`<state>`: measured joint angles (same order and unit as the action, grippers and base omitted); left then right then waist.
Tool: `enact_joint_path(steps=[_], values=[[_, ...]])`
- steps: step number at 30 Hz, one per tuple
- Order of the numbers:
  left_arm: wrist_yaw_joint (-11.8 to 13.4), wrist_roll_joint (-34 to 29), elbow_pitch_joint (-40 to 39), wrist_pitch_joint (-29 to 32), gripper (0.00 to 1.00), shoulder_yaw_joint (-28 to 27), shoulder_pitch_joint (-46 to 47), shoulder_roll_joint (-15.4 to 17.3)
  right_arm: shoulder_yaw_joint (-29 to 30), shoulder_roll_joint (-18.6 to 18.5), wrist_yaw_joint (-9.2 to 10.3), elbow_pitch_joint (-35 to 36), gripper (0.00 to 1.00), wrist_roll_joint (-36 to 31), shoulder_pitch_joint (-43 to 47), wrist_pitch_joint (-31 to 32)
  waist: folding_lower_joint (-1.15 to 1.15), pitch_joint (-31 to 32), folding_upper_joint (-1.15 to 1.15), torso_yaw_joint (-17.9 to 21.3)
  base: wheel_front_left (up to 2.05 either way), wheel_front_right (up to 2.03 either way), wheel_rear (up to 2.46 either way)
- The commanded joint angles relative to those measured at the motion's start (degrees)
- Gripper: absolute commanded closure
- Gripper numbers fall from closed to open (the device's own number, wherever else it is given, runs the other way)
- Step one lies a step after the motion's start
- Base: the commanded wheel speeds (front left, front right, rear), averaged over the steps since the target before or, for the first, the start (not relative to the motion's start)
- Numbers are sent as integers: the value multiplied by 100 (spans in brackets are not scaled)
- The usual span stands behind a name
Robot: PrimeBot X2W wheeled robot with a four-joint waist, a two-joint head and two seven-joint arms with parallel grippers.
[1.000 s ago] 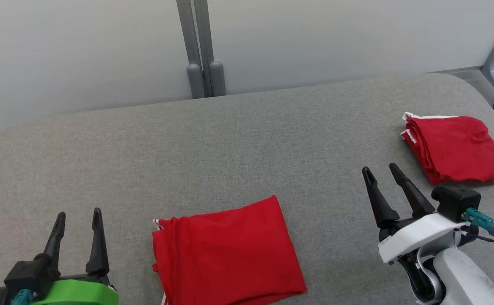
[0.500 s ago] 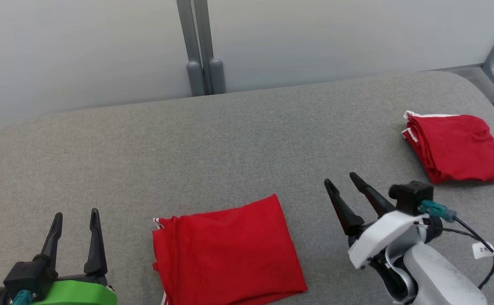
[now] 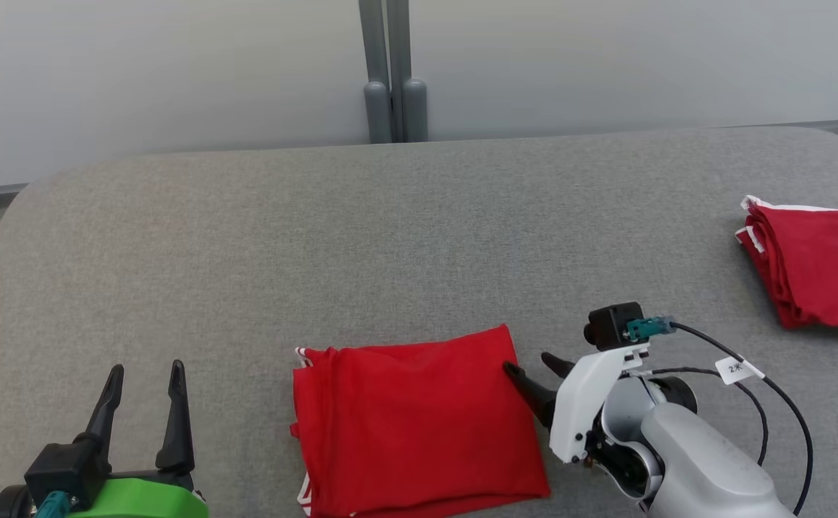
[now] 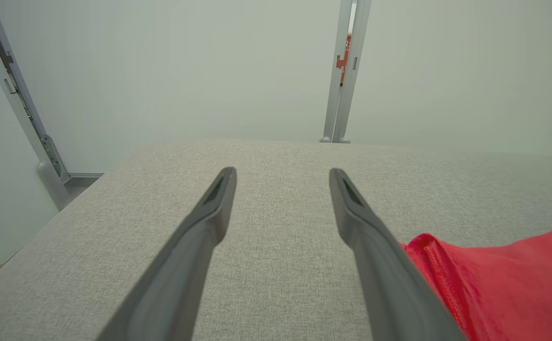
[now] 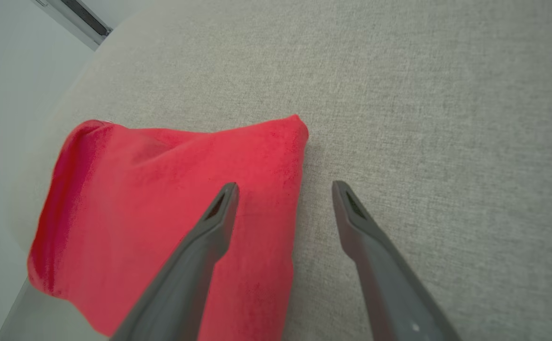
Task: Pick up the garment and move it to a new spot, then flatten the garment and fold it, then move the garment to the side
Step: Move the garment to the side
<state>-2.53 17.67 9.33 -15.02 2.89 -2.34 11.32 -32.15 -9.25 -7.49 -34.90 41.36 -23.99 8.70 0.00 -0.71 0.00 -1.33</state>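
At 6 o'clock on the grey table (image 3: 390,237) the red garment (image 3: 411,424) lies already folded. The right gripper (image 3: 526,362), jaws apart, stands over its 3 o'clock edge. The left gripper (image 3: 147,367), also apart, rests at 8 o'clock. Only moving it aside seems left.

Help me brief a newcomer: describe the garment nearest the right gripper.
Start at the grey table. At its front middle lies a flat folded red garment. Unlike the other red garment at the far right, it has the right gripper poised over its edge.
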Motion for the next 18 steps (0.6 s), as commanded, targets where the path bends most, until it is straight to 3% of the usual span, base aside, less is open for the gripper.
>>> enact_joint_path(steps=[1, 9, 12, 13, 14, 15, 18], values=[[-9, 28, 15, -5, 0, -2, 107, -7, 45, 56, 0, -161, 0, 32, -41, 181, 0, -117, 0, -178, 0, 0, 0], [-45, 43, 115, -10, 0, 29, 210, 8, 242, 372, 0, -869, 0, 260, 64, 1188, 0, -209, 0, -371, 0, 0, 0], [-45, 48, 149, -11, 0, 28, 221, 10, 244, 432, 0, -758, 0, 349, 75, 1223, 0, -209, 0, -378, 0, 0, 0], [-47, 50, 159, -11, 0, 30, 230, 9, 233, 442, 0, -683, 6, 375, 70, 1153, 0, -201, 0, -368, 0, 0, 0], [-50, 49, 163, -11, 0, 37, 235, 2, 221, 437, 0, -621, 60, 376, 61, 1084, 0, -190, 0, -356, 0, 0, 0], [-52, 45, 170, -12, 0, 43, 233, -1, 220, 408, 0, -551, 97, 363, 43, 994, 0, -170, 0, -332, 0, 0, 0], [-57, 40, 190, -13, 0, 45, 226, 7, 235, 318, 0, -416, 100, 337, -14, 733, 0, -125, 0, -244, 0, 0, 0]])
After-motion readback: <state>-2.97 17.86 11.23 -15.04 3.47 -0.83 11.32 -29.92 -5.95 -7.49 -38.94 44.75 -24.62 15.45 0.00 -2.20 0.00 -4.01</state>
